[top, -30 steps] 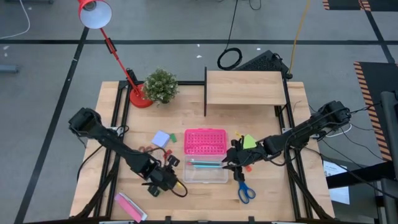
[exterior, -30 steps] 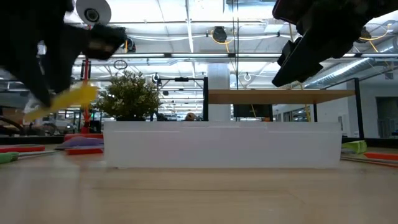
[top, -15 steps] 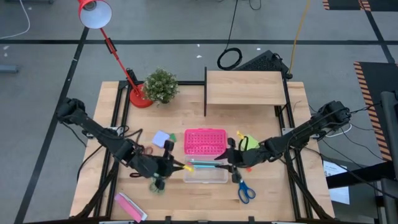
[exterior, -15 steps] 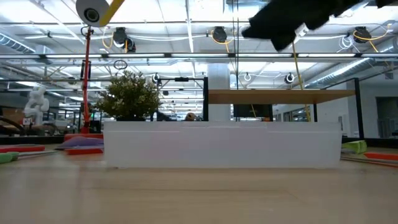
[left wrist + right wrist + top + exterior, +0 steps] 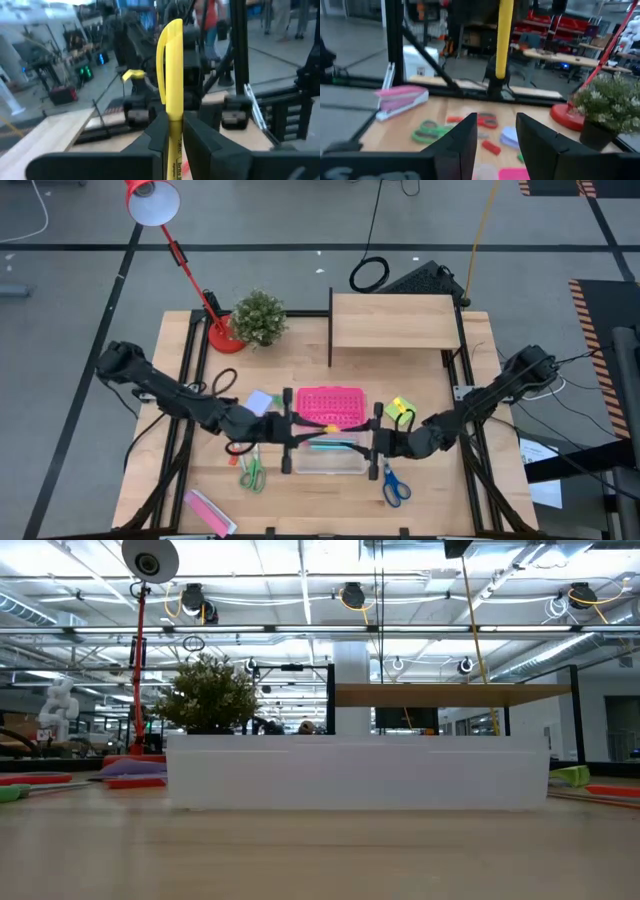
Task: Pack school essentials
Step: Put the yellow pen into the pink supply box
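My left gripper point(image 5: 287, 430) is shut on a yellow pen point(image 5: 169, 75) that stands upright over the clear box point(image 5: 330, 452), at its left end. In the box lie thin pens point(image 5: 332, 443). My right gripper point(image 5: 375, 444) stands open at the box's right end, facing the left gripper, with nothing between its fingers. On the table lie green scissors point(image 5: 250, 473), blue scissors point(image 5: 394, 486), red scissors point(image 5: 481, 120), a pale-blue note pad point(image 5: 260, 402) and a lime-green note pad point(image 5: 401, 408). My left gripper pinches the yellow pen's barrel point(image 5: 173, 131) between its two fingers. The pen stands upright across the fingers and reaches out beyond their sides. The fingers come level from the table's left, and the pen is lifted clear above the box.
The pink perforated lid point(image 5: 330, 407) lies just beyond the box. A flat pink packet point(image 5: 210, 511) is at the near left. A red lamp point(image 5: 225, 338), a plant point(image 5: 258, 318) and a wooden shelf point(image 5: 395, 320) stand along the far side.
My left gripper has carried the yellow pen up from low at the near left, toward the box, and has turned so that the pen stands upright. My right gripper has risen and shifted slightly to the left, over the box.
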{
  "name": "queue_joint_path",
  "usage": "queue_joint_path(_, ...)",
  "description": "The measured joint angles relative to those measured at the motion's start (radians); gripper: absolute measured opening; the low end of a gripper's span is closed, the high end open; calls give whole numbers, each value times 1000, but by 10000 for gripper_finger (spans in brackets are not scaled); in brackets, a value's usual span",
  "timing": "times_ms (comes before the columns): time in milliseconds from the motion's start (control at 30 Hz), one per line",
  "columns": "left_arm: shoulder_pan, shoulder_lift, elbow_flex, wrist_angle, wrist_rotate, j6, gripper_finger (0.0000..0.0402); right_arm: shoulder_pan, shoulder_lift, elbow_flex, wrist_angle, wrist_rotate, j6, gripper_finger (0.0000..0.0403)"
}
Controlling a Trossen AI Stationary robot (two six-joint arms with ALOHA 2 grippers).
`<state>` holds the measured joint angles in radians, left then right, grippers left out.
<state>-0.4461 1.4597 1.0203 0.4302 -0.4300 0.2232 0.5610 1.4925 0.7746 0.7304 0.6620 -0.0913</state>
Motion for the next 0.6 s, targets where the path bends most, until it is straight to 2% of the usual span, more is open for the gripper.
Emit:
queue_joint_path(133, 5, 77, 1, 187, 41, 57, 47, -2, 26, 0, 68, 15, -5, 142)
queue_joint_path(300, 5, 162, 1, 345, 39, 94, 47, -3, 27, 0, 92, 20, -26, 186)
queue_joint_path(467, 14, 243, 1, 506, 37, 117, 47, -3, 27, 0, 104, -72, -34, 229)
queue_joint_path(600, 27, 273, 1, 568, 37, 115, 47, -3, 27, 0, 106, -85, -19, 235)
